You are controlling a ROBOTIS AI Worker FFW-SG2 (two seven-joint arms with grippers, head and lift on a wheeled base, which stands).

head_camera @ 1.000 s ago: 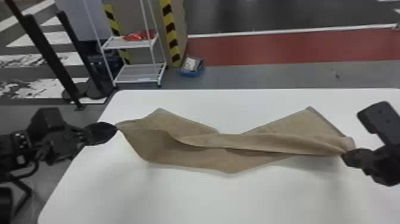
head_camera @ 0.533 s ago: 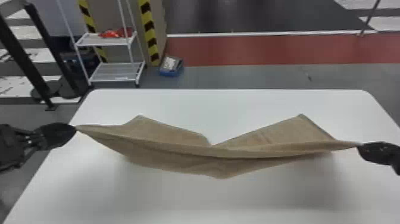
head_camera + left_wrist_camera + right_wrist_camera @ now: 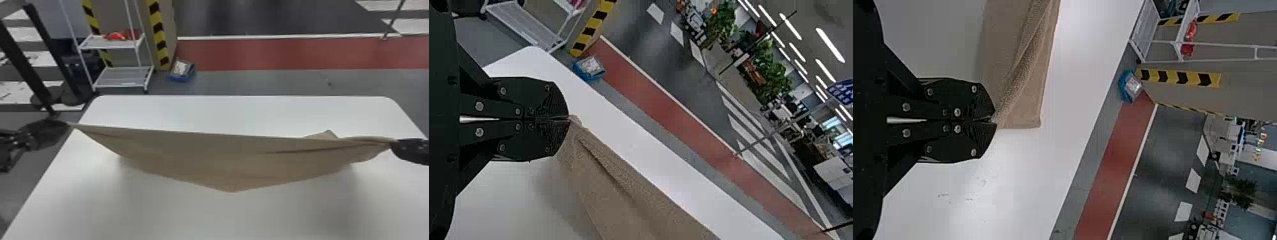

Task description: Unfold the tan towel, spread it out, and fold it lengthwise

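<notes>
The towel (image 3: 223,159) is straightening, left claw (image 3: 69,125) and right claw (image 3: 393,144) pinching it; upper left, a blue bin (image 3: 179,78) is holding something pale (image 3: 180,68).

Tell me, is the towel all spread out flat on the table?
No, not flat: the towel is stretched between the left gripper and right gripper, hanging down to a point in the middle.

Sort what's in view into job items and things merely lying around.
For the job:
- tan towel, stretched between the grippers
- left gripper
- right gripper
- white table

Just around:
- white shelf rack
- red item on it
- blue bin on the floor
</notes>
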